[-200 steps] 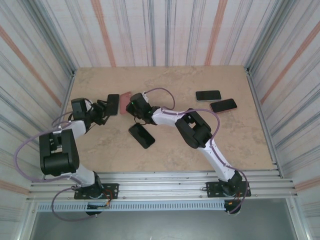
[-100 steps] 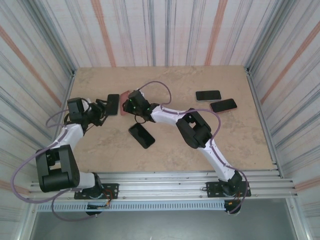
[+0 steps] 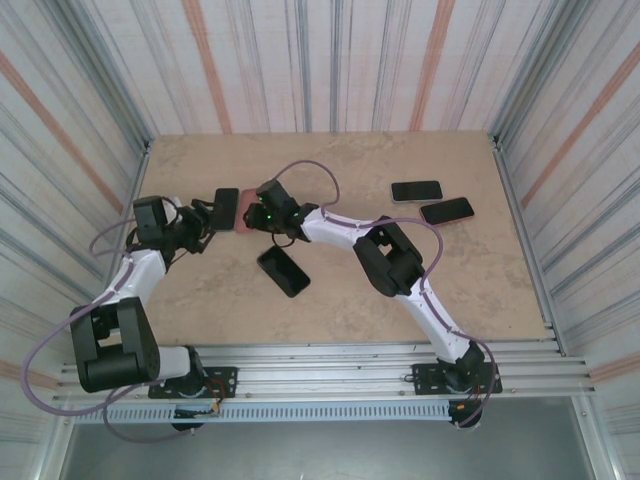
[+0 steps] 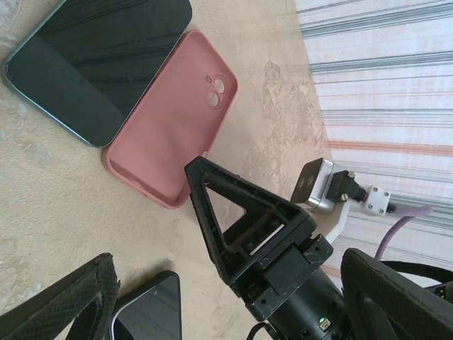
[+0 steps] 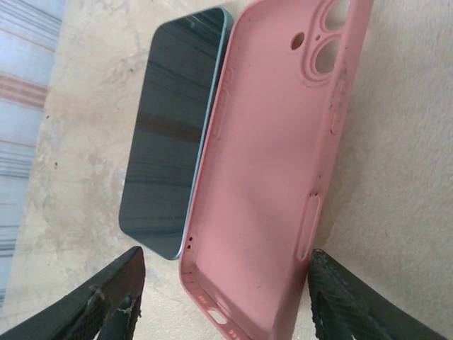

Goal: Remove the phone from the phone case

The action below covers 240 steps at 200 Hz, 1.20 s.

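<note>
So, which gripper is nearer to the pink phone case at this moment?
Right. The right gripper hangs over the pink case, fingers spread. The left gripper sits beyond the phone, on its far side from the case.

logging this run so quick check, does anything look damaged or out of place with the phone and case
Nothing looks damaged. The pink case lies empty, inside up, flat on the table right beside the phone, screen up. Only a few dark specks inside the case.

left end effector [image 4: 233,301] parted, right one [image 5: 226,304] parted
</note>
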{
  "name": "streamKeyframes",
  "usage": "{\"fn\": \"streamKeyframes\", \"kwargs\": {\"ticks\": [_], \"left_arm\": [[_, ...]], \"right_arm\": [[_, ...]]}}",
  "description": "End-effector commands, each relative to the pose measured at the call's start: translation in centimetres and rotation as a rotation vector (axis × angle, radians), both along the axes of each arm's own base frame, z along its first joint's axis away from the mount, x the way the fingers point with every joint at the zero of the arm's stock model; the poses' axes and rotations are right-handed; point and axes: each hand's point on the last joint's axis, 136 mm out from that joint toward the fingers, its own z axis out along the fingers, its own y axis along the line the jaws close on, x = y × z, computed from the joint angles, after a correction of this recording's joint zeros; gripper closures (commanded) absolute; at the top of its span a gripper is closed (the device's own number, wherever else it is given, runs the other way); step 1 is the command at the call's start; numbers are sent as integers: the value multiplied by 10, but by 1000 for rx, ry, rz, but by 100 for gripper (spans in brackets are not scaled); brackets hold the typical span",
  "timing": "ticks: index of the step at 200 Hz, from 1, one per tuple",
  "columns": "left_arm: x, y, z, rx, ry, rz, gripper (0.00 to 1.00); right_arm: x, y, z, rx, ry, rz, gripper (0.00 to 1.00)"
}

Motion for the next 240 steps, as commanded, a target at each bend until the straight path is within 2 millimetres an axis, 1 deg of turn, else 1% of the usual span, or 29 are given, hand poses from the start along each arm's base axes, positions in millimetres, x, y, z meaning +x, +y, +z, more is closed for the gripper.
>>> {"fn": "streamKeyframes", "kwargs": {"ticks": [1,16,26,38,49,59,62,63,65,70,76,83,89,101,108,130,137,148,154,173,185,187,192,210,240], "left_arm": [[-8,-3,7,33,-19,-29,15],[-11,-7,7,39,-17,-40,15],[-12,-10,6,47,-14,-51,15],[-15,-16,6,57,-12,-69,14],[-17,-21,4,64,-5,-83,14],[-21,-26,4,75,-2,-97,14],[-22,-29,4,78,-1,-102,14],[-22,-29,4,79,0,-103,14],[-23,-30,3,82,2,-106,14],[-25,-33,2,91,5,-113,14],[-28,-37,1,105,10,-121,14],[-32,-42,0,125,16,-135,13],[-36,-46,-2,143,26,-144,9],[-43,-54,-6,173,44,-161,8],[-47,-59,-8,187,54,-168,5],[-60,-71,-16,248,95,-184,4],[-65,-75,-20,271,117,-186,1],[-71,-81,-26,294,155,-191,1],[-74,-86,-28,305,170,-196,1],[-82,-97,-34,346,213,-201,1],[-86,-102,-41,376,259,-182,1],[-87,-102,-42,380,270,-179,2],[-89,-105,-45,389,296,-173,1],[-96,-113,-53,436,365,-162,1],[-94,-134,-59,459,395,-133,1]], "right_arm": [[12,-11,28,-7,-44,17,34],[16,-17,36,-7,-57,23,32],[18,-20,40,-3,-60,31,29],[19,-24,45,-4,-69,39,28],[20,-31,55,-3,-84,50,28],[20,-39,62,0,-91,60,27],[22,-41,69,11,-100,62,27],[19,-43,64,4,-91,64,27],[18,-46,61,0,-84,66,27],[17,-51,62,3,-82,72,27],[15,-57,68,11,-90,80,26],[12,-65,73,10,-97,93,21],[10,-72,77,6,-102,104,20],[-1,-85,83,-1,-104,132,19],[-6,-93,86,-4,-107,146,19],[-27,-119,95,-34,-124,192,16],[-34,-126,96,-48,-126,208,15],[-45,-138,100,-55,-127,229,13],[-51,-144,101,-58,-126,240,10],[-69,-161,104,-76,-132,279,9],[-80,-171,107,-87,-137,298,8],[-81,-173,105,-91,-132,301,5],[-85,-177,106,-94,-134,308,0],[-99,-191,105,-125,-134,332,1],[-117,-211,99,-167,-133,338,1]]}}
